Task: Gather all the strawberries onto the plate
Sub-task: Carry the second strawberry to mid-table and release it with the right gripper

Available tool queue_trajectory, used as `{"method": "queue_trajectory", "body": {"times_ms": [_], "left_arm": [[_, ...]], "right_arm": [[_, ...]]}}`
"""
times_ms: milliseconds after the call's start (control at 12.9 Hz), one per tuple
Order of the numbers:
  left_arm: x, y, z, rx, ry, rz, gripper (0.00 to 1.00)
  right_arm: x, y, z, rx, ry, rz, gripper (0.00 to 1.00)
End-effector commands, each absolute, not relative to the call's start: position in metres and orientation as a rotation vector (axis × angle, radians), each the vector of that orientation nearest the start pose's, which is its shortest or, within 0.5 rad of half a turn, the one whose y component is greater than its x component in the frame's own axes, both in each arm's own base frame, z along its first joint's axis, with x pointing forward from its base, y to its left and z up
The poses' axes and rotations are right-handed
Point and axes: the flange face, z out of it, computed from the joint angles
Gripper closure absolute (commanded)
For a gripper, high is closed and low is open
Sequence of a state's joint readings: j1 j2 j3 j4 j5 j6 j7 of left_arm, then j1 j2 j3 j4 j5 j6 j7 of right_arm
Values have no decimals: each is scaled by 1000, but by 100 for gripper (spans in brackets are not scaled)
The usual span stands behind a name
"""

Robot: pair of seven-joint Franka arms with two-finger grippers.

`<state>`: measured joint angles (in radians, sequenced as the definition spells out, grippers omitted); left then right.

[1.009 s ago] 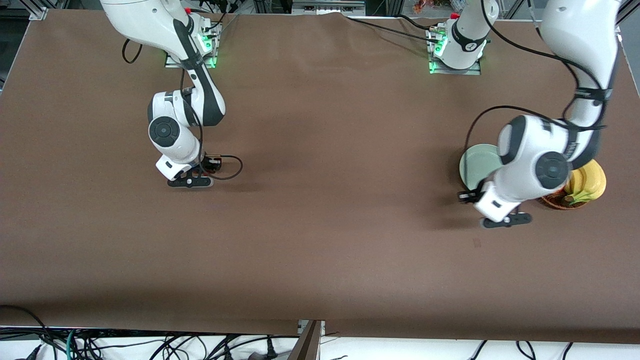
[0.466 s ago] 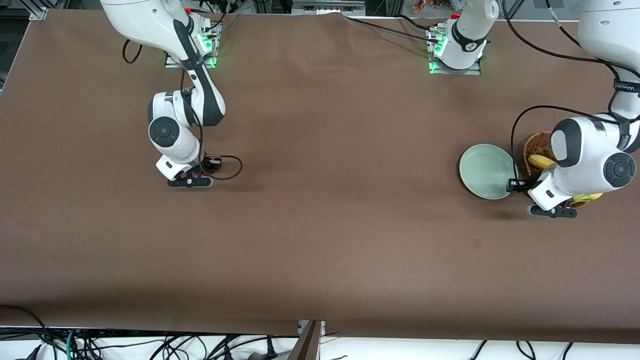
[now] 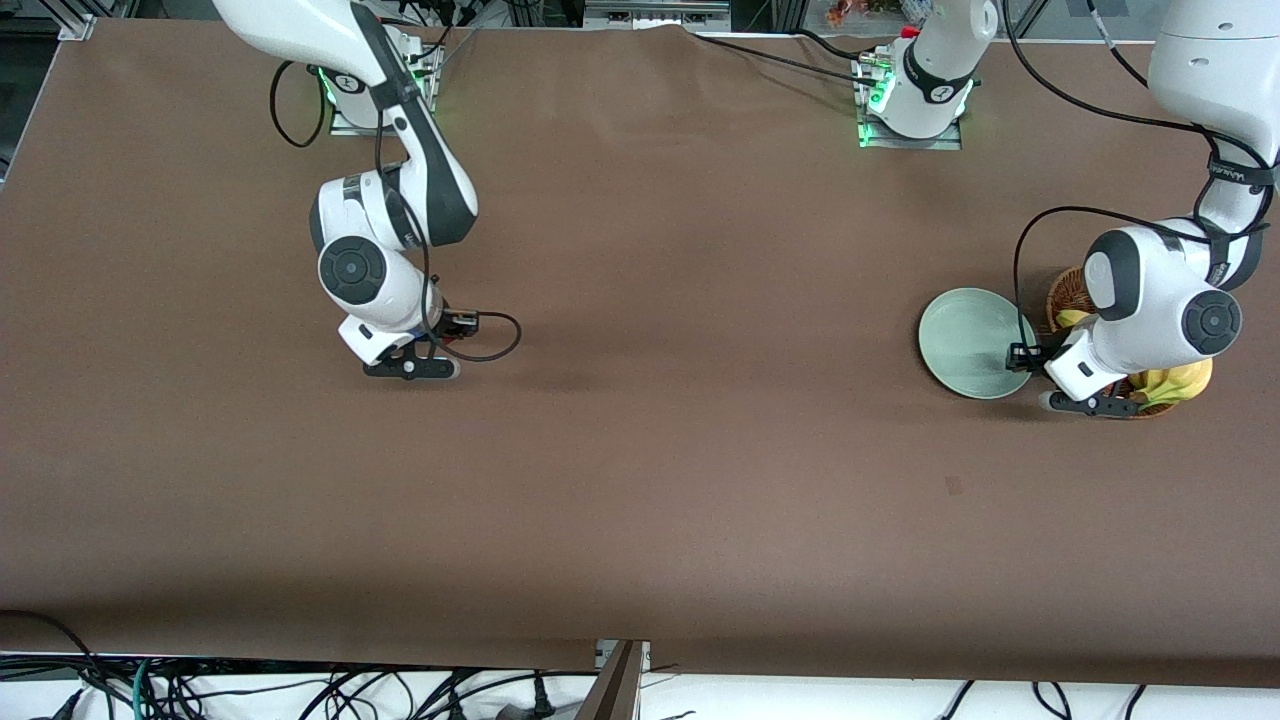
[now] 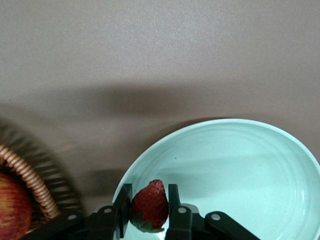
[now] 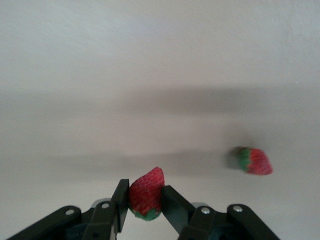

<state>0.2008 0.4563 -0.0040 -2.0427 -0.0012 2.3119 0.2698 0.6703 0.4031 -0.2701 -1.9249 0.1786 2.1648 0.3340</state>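
My left gripper [image 4: 149, 190] is shut on a small red strawberry [image 4: 150, 206] with a green leafy top. It hangs just over the rim of the pale mint-green plate [image 4: 240, 165], on the side next to the basket. In the front view the left gripper [image 3: 1090, 405] sits between the plate [image 3: 970, 345] and the basket. My right gripper [image 5: 145, 186] is shut on a second strawberry [image 5: 146, 194] above bare table. A third strawberry [image 5: 254, 161] lies on the table close by. The right gripper [image 3: 412, 368] is toward the right arm's end of the table.
A brown wicker basket [image 3: 1068, 292] with yellow bananas [image 3: 1178, 380] stands beside the plate at the left arm's end. A red-yellow apple [image 4: 10, 207] lies in the basket [image 4: 27, 172]. The left arm's wrist covers most of the basket in the front view.
The left arm swung from beside the plate toward the basket, then back a little toward the plate. The right arm shifted slightly toward the left arm's end, its jaws closing on the strawberry.
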Motion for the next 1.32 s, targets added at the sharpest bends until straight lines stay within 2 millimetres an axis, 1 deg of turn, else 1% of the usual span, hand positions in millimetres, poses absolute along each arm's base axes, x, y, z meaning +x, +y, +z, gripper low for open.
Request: {"method": "queue_trajectory", "body": {"times_ms": [0, 78, 233, 310, 388, 466, 543, 621, 776, 854, 931, 1009, 1164, 1242], "left_arm": [[562, 110, 215, -3192, 166, 274, 0], [564, 109, 224, -3194, 177, 291, 0], [567, 108, 257, -3191, 181, 240, 0], [568, 105, 273, -3191, 190, 230, 0], [568, 100, 289, -3190, 190, 209, 0], [569, 95, 303, -3188, 188, 180, 0], [570, 87, 312, -3188, 186, 159, 0], [571, 77, 316, -3190, 181, 166, 0], [573, 56, 322, -3194, 164, 155, 0], [574, 45, 324, -3196, 161, 150, 0], [575, 37, 324, -3198, 151, 151, 0], [575, 33, 324, -3198, 145, 151, 0], [575, 32, 325, -3200, 143, 147, 0], [575, 32, 325, -3198, 115, 145, 0]], "right_arm": [[559, 298, 311, -3112, 160, 197, 91], [557, 320, 321, -3096, 192, 177, 91], [556, 354, 329, -3061, 250, 156, 91], [555, 374, 332, -3018, 316, 171, 91], [557, 393, 333, -2964, 409, 195, 91], [554, 417, 330, -2917, 486, 225, 90], [552, 442, 326, -2880, 572, 243, 90], [545, 473, 321, -2853, 633, 259, 90], [537, 529, 306, -2775, 760, 217, 90], [534, 550, 297, -2717, 829, 180, 90], [526, 570, 287, -2663, 870, 143, 90], [514, 587, 273, -2615, 899, 111, 90], [492, 613, 244, -2532, 948, 64, 89], [481, 624, 228, -2493, 970, 43, 89]]}}
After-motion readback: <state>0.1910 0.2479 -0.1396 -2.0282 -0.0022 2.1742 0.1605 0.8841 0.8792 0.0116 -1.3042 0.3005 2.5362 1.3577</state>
